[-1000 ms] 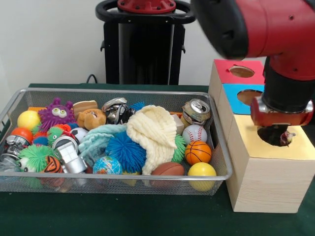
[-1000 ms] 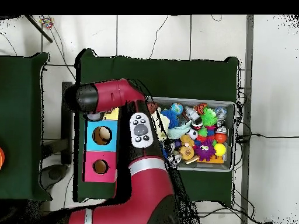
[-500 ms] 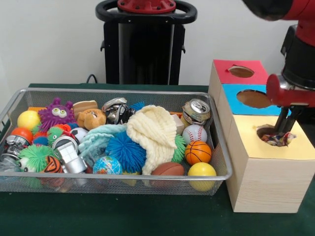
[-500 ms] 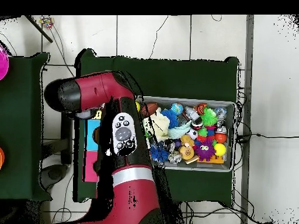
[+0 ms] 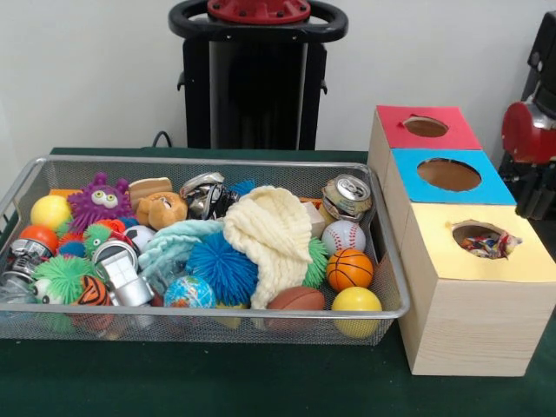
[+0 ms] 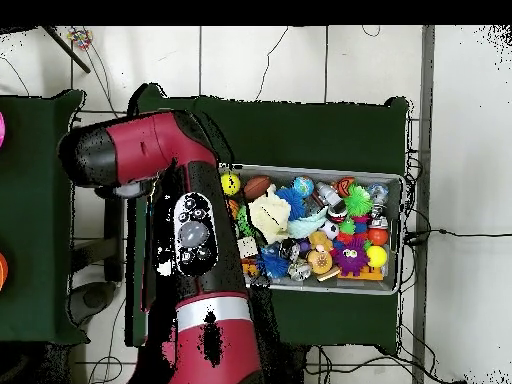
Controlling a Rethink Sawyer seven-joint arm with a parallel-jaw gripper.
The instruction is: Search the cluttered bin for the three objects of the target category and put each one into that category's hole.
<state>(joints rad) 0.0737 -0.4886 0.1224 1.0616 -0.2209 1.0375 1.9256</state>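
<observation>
The wire mesh bin [image 5: 200,313] stands at the left, full of toys; in the overhead view its rim [image 6: 401,235] shows to the right of the arm. A white rope bundle with coloured flecks [image 5: 492,246] lies inside the round hole [image 5: 469,231] in the yellow top [image 5: 452,261] of the nearest wooden box. No other such bundle shows among the clutter. My gripper [image 5: 534,189] hangs at the right edge, beside and above the yellow box, apart from the hole. In the overhead view the red arm [image 6: 190,235] hides the boxes and the gripper.
A blue-topped box [image 5: 408,169] and a red-topped box [image 5: 391,122] stand behind the yellow one. The bin holds a cream knitted cloth [image 5: 274,230], a blue spiky ball [image 5: 221,265], a small basketball [image 5: 349,269], a crushed can [image 5: 347,195] and a purple spiky toy [image 5: 100,201].
My gripper has risen out of the yellow box's hole and swung right to the picture's edge. The rope bundle stays in the hole. The bin's contents have not moved.
</observation>
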